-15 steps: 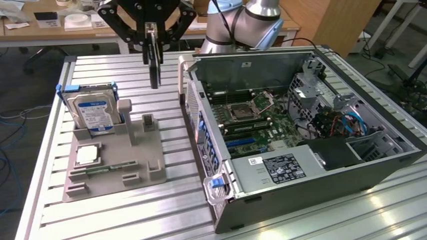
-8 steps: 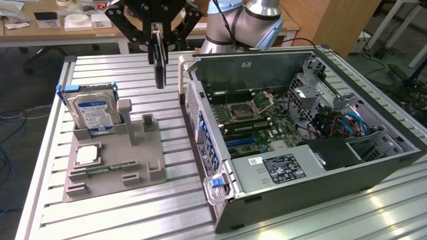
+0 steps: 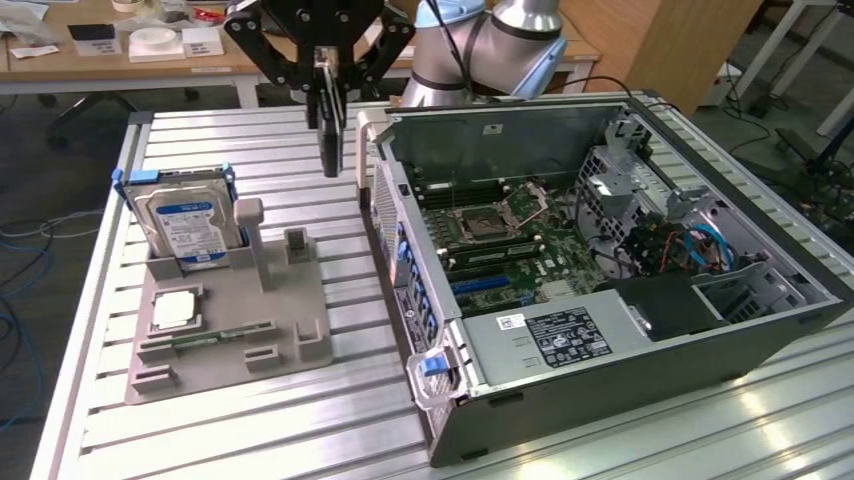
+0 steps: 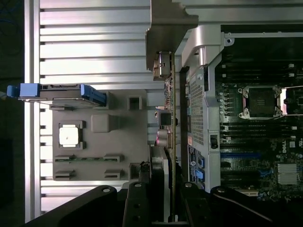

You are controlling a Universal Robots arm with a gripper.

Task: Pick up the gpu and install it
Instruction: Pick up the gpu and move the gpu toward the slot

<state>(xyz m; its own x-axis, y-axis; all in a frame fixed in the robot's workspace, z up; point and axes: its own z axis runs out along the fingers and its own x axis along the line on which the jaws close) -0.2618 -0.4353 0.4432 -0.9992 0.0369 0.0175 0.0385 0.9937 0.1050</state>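
Jaws clenched on the gpu (image 3: 331,140), gripper (image 3: 327,95) holding it upright and edge-on in the air, above the slotted aluminium table (image 3: 200,140), grey parts fixture (image 3: 287,310) with hard drive (image 3: 187,225) on the exterior view's left, open computer case (image 3: 667,365) just beside on its right

We can read just one complete word in the two views. The hard drive (image 3: 191,215) carries a blue-and-white label (image 3: 187,230); its print is too small to read. The power supply (image 3: 501,355) inside the computer case (image 3: 641,400) carries a black label (image 3: 577,336) with white print and, just beside it, a small white sticker (image 3: 511,322); both are illegible. A wall sticker (image 3: 494,128) stands on the case's inner panel, also illegible. In the wrist view, white lettering (image 4: 292,144) stands on the motherboard (image 4: 236,142), reading "DELL".
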